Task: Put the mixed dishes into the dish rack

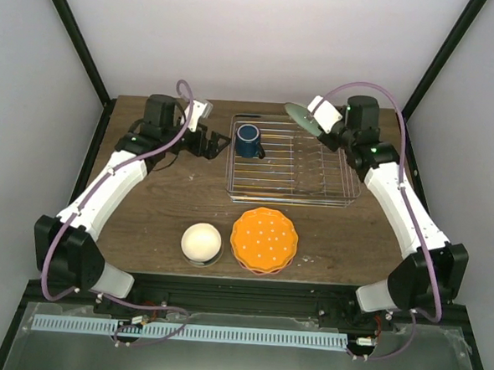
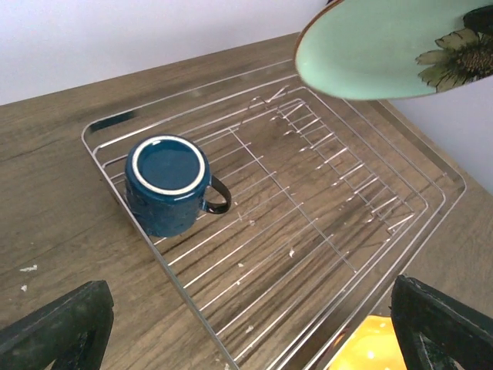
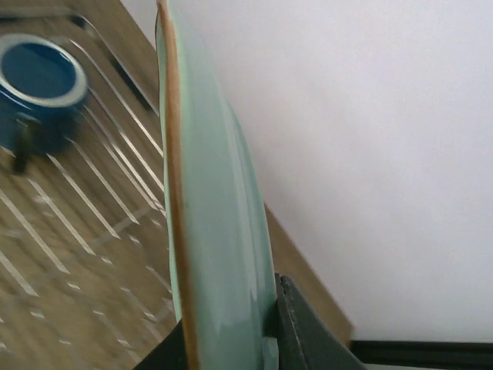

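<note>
Right gripper point(image 1: 321, 120): jaws clamped on the rim of the mint-green plate point(image 1: 305, 116). The plate is in the air over the middle of the dish rack's far side, clear of the wires. In the right wrist view the plate point(image 3: 219, 208) is seen edge-on and close to upright, with a thin brown rim to the left and a green face to the right. One dark finger point(image 3: 300, 331) presses on the green face. In the left wrist view the green face point(image 2: 377, 46) shows a dark flower mark near the held edge.

Left gripper point(image 1: 219, 142): jaws spread wide, nothing between them. It is held high above the table, just left of the rack's left side, pointing at the dark blue mug point(image 1: 249, 140).

Dark blue mug: inside the rack, in the far left corner, handle toward the near right. Its base faces up. The rest of the rack holds no dish; upright prongs run along its middle and right part point(image 2: 331, 177).

On the table point(image 1: 161, 213), near of the rack:
- cream-white bowl point(image 1: 201, 242), to the left, resting on something darker that I cannot identify.
- scalloped plate point(image 1: 264, 240), just right of the bowl, orange with white dots, lying flat. A pink edge shows under its near rim.

Bowl and plate are close but apart.
</note>
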You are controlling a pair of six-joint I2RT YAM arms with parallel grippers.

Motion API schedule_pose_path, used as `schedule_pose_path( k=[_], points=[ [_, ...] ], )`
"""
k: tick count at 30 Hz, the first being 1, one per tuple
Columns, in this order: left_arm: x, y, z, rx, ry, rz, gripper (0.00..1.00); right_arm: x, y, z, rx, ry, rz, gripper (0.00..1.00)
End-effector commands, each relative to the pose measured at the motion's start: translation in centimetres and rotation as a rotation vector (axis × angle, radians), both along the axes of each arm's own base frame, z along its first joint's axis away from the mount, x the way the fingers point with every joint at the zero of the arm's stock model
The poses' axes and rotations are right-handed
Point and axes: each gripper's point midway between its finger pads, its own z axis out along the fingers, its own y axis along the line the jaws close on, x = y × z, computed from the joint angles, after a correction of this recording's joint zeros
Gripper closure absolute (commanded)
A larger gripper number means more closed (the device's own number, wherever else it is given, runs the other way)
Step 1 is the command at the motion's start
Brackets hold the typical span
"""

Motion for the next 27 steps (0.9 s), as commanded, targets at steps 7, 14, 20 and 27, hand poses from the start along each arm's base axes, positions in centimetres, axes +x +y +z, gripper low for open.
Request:
schedule_pose_path(
  k=[7,14,20,27],
  points=[
    [2.4,1.1,1.6,-0.032,-0.049,0.011,0.00,4.8,-2.1,5.3,-0.345,-0.338,0.101,0.99],
    [3.3,2.0,0.9,-0.037,-0.035,0.039,0.00,6.1,-0.9,2.8,-0.405,-0.308,0.214,0.99],
    [4.0,2.7,0.7,-0.046,-0.023,0.054,0.00,7.3,-0.6,0.9,-0.429,-0.262,0.254,0.99],
    [4.6,3.1,0.1,-0.046,-0.007,0.065,0.00,8.1,-0.2,-2.1,-0.436,-0.203,0.286,0.99]
  ],
)
